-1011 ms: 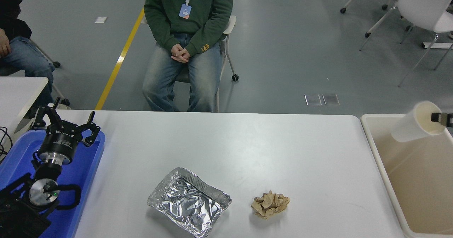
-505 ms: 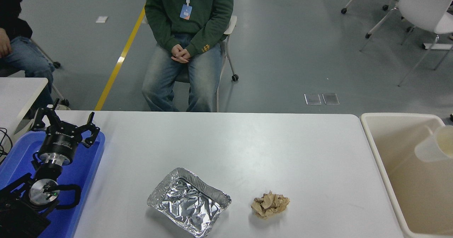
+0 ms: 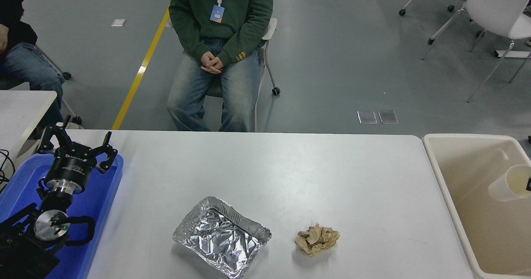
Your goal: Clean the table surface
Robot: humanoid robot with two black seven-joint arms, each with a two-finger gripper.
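Far left: a smaller white table (image 3: 20,104) shows at the picture's edge, with a seated person's jeans-clad leg (image 3: 29,69) behind it. Below that, a blue plastic tray (image 3: 99,196) lies on the left end of the table surface (image 3: 290,175). The left gripper (image 3: 76,140) is parked above the tray, fingers spread apart and holding nothing.

Centre: the table surface, a wide white-grey top with rounded corners, spans most of the view. A crumpled foil tray (image 3: 222,236) sits near its front edge, empty as far as can be seen. Just to its right, apart from it, lies a wad of crumpled brown paper (image 3: 317,239). Beyond the far edge a person in a green hoodie (image 3: 220,17) sits on a chair with hands clasped (image 3: 211,63) in the lap.

Right: a beige plastic bin (image 3: 433,162) stands against the table's right end. Over it a white paper cup (image 3: 508,183) shows tilted, mouth toward the right. A small dark part of the right gripper (image 3: 529,184) shows at the picture's edge beside the cup; whether its fingers are apart or together cannot be determined. White chairs (image 3: 498,9) stand at the upper right.
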